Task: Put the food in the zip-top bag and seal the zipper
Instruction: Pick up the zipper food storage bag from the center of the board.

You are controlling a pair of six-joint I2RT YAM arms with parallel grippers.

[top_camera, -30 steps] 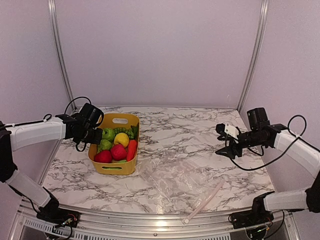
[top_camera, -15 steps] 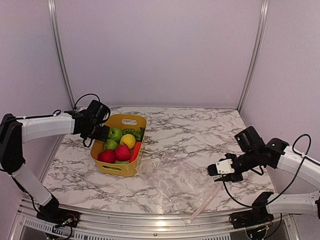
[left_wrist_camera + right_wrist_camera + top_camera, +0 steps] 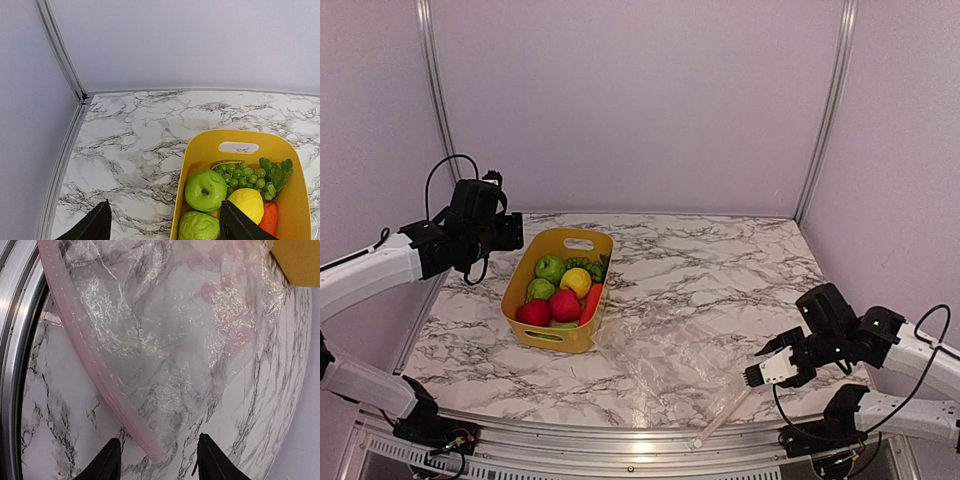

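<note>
The food (image 3: 560, 290), toy fruit in green, yellow and red, fills a yellow bin (image 3: 582, 240). In the left wrist view I see a green apple (image 3: 205, 190), green grapes (image 3: 245, 174) and a yellow lemon (image 3: 245, 205). My left gripper (image 3: 507, 231) hovers open over the bin's far left edge, its jaws (image 3: 165, 227) empty. The clear zip-top bag (image 3: 670, 350) lies flat right of the bin, its pink zipper (image 3: 730, 405) at the near right. My right gripper (image 3: 767, 368) hangs open above the zipper's end (image 3: 150, 450). The bag (image 3: 165, 330) spreads beyond it.
The yellow bin's left rim (image 3: 182, 190) shows in the left wrist view. A metal frame rail (image 3: 620, 445) runs along the table's near edge, close to the zipper's near end. Upright frame posts (image 3: 435, 110) stand at the back corners.
My left gripper has opened and drawn up and back to the left of the bin, holding nothing. My right arm has swung down and toward the near edge, over the zipper's end.
</note>
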